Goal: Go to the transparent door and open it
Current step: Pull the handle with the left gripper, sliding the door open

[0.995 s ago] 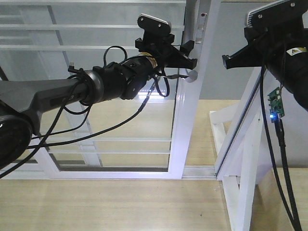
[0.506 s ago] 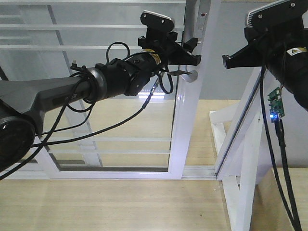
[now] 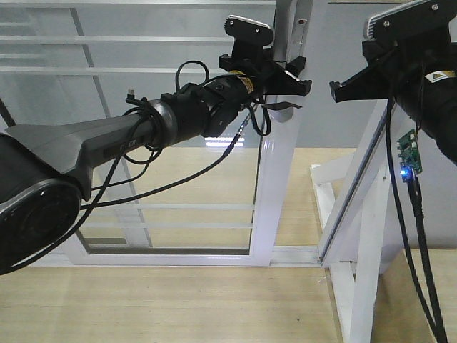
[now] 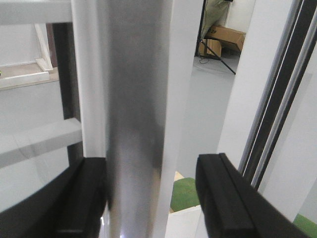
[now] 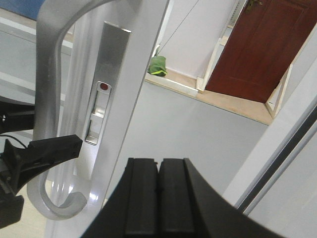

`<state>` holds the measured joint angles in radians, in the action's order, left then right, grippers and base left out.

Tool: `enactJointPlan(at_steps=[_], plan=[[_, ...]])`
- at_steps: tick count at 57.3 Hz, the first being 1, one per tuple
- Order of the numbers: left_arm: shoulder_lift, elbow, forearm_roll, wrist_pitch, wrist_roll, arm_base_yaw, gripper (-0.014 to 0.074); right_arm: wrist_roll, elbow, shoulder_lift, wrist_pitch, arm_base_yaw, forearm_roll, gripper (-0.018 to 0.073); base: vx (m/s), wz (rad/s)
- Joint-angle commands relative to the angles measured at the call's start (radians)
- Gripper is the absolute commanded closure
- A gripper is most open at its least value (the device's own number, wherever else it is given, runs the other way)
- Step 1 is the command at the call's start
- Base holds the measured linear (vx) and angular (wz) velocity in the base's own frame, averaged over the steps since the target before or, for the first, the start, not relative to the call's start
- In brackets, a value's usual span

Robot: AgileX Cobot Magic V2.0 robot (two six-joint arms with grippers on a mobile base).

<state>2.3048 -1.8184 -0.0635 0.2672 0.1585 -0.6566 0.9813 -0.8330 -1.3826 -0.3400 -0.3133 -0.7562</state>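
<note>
The transparent door (image 3: 275, 200) is a white-framed glass panel with thin horizontal bars. Its curved grey handle (image 3: 283, 28) sits near the top of the frame. My left gripper (image 3: 296, 75) reaches in from the left and straddles that handle. In the left wrist view the handle (image 4: 136, 124) runs upright between the jaws of my left gripper (image 4: 151, 193); it lies against the left finger (image 4: 84, 198), with a gap to the right finger (image 4: 223, 198). My right gripper (image 3: 339, 91) hangs to the right of the door, shut on nothing (image 5: 158, 193). The right wrist view shows the handle (image 5: 47, 99) and lock plate (image 5: 104, 89).
A white angled brace frame (image 3: 357, 236) stands at the right on the wooden floor (image 3: 164, 307). Beyond the doorway are a grey floor, a red-brown door (image 5: 257, 44) and a cardboard box (image 4: 225, 37).
My left gripper has moved right and slightly up, from beside the door frame to around the handle. The right arm has not moved.
</note>
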Motion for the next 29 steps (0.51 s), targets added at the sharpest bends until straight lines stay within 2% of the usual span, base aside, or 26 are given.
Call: enactJointPlan(at_steps=[1,17,22,29], plan=[[-0.058,-0.053,0.011,0.084,-0.014,-0.001,0.0094,0.006,-0.028,0.036,-0.061,0.005,0.017,0.0561,0.0,0.0],[-0.048,-0.067,0.011,0.065,-0.015,0.001,0.0118,0.006,-0.028,0.036,-0.061,0.005,0.017,0.0561,0.0,0.0],[-0.048,-0.067,0.011,0.066,-0.023,0.002,0.0174,0.006,-0.028,0.036,-0.059,0.005,0.017,0.0561,0.0,0.0],[-0.048,-0.067,0.011,0.067,-0.023,0.011,0.0332,0.006,-0.028,0.036,-0.058,0.005,0.017,0.0561,0.0,0.0]])
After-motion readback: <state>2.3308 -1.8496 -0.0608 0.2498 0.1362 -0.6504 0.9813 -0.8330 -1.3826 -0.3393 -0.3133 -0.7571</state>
